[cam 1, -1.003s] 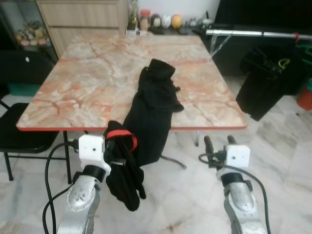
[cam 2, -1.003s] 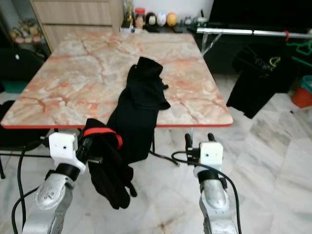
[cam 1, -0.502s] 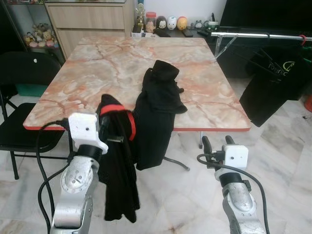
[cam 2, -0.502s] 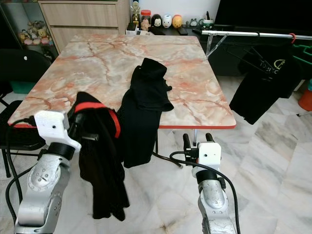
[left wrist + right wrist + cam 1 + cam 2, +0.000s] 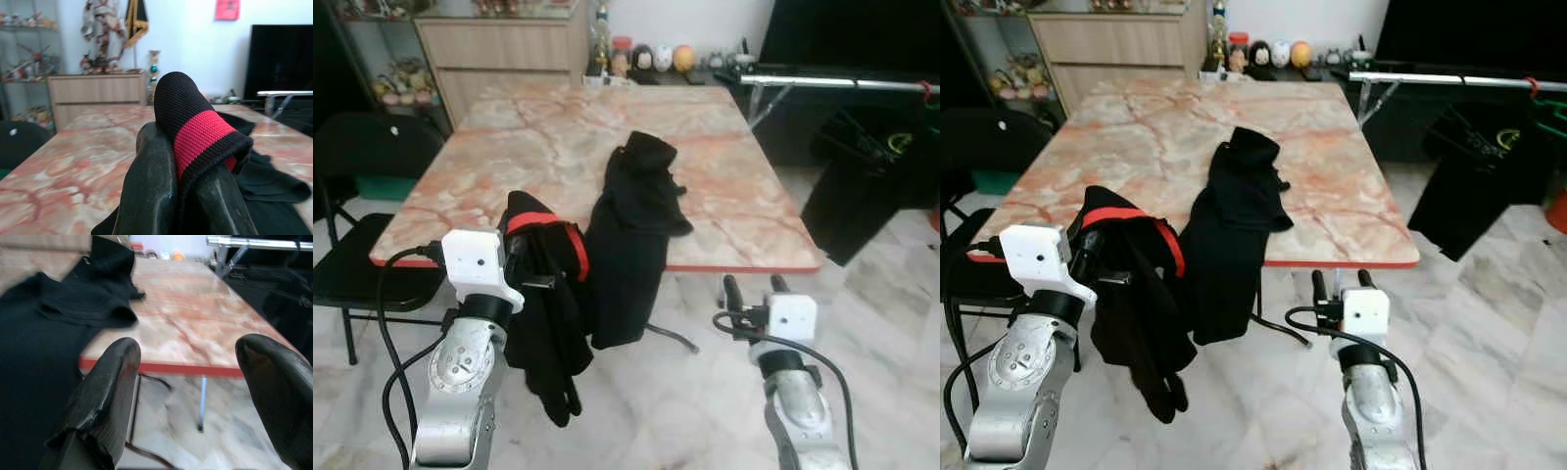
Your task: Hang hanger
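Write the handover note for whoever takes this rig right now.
Left gripper: shut on a black garment with a red band, held up in front of the marble table.
Right gripper: open, holding nothing, low by the table's front edge.
Another black garment drapes over that edge.
The clothes rail stands to the right with a dark shirt on it.
Left: carry the held garment to the rail and hang it.

arms: silver, jointed | wrists: white square camera blocks | cables: black — looped | fingers (image 5: pixel 105 396): long, black
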You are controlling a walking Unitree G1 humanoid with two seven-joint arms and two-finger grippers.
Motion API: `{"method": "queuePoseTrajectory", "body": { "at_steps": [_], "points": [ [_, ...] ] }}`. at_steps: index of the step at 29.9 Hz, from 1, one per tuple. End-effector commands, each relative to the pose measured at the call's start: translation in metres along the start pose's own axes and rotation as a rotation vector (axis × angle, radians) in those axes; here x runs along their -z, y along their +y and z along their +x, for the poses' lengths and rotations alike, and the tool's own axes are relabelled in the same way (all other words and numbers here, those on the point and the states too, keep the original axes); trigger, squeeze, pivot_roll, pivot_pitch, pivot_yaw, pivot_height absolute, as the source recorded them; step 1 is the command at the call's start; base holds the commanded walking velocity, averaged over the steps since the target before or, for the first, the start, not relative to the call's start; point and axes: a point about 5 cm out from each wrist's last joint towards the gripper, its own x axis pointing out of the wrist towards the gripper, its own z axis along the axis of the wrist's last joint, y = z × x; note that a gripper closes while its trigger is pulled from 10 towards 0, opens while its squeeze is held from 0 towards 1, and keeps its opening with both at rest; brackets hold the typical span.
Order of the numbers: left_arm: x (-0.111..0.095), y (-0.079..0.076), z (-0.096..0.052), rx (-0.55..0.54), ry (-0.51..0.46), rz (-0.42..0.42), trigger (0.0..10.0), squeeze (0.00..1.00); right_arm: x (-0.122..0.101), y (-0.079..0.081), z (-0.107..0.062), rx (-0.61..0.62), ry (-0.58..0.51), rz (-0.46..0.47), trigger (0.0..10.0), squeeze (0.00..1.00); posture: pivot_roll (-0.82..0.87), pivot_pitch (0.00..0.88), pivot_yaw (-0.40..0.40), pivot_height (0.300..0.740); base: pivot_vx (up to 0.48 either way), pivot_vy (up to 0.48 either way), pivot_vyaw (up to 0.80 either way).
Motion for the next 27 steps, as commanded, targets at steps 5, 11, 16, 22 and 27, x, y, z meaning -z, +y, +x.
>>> {"method": "queuePoseTrajectory", "body": {
  "at_steps": [5, 11, 16, 22, 27],
  "points": [
    [-0.005, 0.000, 0.002, 0.004, -0.023, 0.004, 10.0, 0.00, 0.057, -0.028, -0.022, 0.183, 0.294, 0.083, 10.0, 0.00, 0.00, 0.000, -0.026, 0.740, 0.299, 0.000, 0.00],
    [-0.006, 0.007, 0.003, -0.008, -0.024, 0.021, 10.0, 0.00, 0.113, -0.026, -0.043, 0.138, 0.644, -0.053, 10.0, 0.00, 0.00, 0.000, -0.025, 0.740, 0.299, 0.000, 0.00],
    [-0.007, 0.007, 0.003, -0.012, -0.026, 0.024, 10.0, 0.00, 0.135, -0.021, -0.058, 0.142, 0.831, -0.004, 10.0, 0.00, 0.01, 0.000, -0.024, 0.740, 0.297, 0.000, 0.00],
    [-0.016, 0.014, 0.008, -0.043, -0.056, 0.030, 10.0, 0.00, 0.140, -0.014, -0.060, 0.072, 0.844, -0.019, 10.0, 0.00, 0.02, 0.000, -0.026, 0.740, 0.297, 0.000, 0.00],
    [-0.037, 0.021, 0.021, -0.070, -0.133, 0.032, 10.0, 0.00, 0.148, -0.007, -0.073, 0.017, 0.899, -0.046, 10.0, 0.00, 0.03, 0.000, -0.025, 0.740, 0.299, 0.000, 0.00]
  ]
}}
